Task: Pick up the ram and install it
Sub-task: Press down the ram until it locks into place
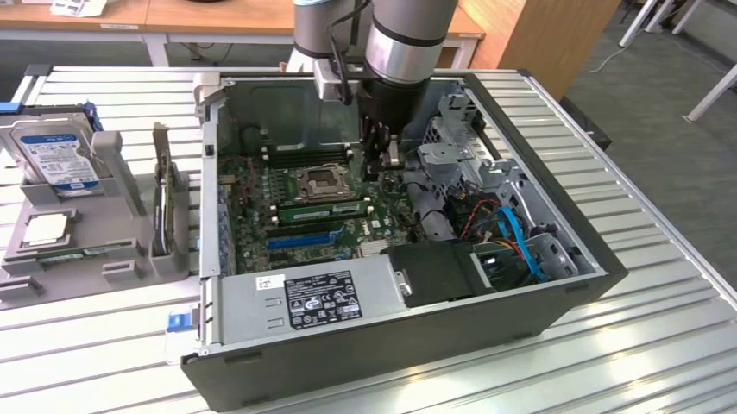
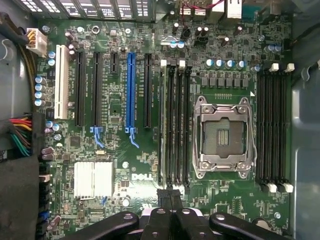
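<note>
Pincer (image 1: 387, 160): pressed together, nothing pinched. It hangs inside the open case (image 1: 576, 285), low over the mobo (image 2: 115, 165). In wrist view the tips (image 2: 171, 199) meet just off one end of the DIMM slot bank.

Ram (image 1: 323, 208): taken to be the green stick standing on edge in the slot nearest the pincer tips, on the bank's side twd the blue slot (image 2: 131, 90). The empty CPU socket (image 2: 222, 135) is on the other side of the bank. Pincer is near it; contact can't be told. Looks seated upright (judgement, latch state not readable).

Handling (est.):
- Light, thin, stiff board; won't flex much but won't forgive twisting.
- Fragile: chips on the faces and contact edge along the bottom. Keep pads off both.
- Faces are smooth, so a flat pinch could slip.
- Best hold: across the thickness at the top long edge, approx mid-length, so it hangs level. Alt: the two short ends.
- Uneven load at one end would likely cock it in the slot.

Looks: long, narrow, green face w/ paler patch mid-length in ext. view. From the wrist it is edge-on, a thin pale line (image 2: 162, 125) running the slot's length. Chips too small to make out.

Far from pincer, outside the case: grey tray (image 1: 129, 269) w/ another green strip (image 1: 83, 253) lying flat. Can't tell what it is.
</note>
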Available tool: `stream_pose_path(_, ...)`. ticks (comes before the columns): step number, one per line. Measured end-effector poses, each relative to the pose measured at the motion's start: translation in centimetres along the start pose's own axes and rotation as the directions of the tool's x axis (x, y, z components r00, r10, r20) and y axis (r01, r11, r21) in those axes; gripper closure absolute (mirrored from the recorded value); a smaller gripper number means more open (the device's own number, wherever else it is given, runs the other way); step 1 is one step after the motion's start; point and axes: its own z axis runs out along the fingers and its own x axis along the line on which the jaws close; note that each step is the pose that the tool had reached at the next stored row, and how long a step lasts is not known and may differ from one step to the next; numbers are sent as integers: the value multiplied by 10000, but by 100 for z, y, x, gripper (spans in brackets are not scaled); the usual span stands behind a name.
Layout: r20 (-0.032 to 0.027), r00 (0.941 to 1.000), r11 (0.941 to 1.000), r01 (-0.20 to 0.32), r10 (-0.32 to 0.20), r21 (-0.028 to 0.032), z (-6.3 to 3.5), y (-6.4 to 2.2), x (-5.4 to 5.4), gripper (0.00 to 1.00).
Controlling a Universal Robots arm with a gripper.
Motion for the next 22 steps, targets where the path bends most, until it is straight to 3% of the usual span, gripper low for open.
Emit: stream_pose_path(22, 0, 10000, 10000, 0, 0, 0, 130, -3, 6, 90)
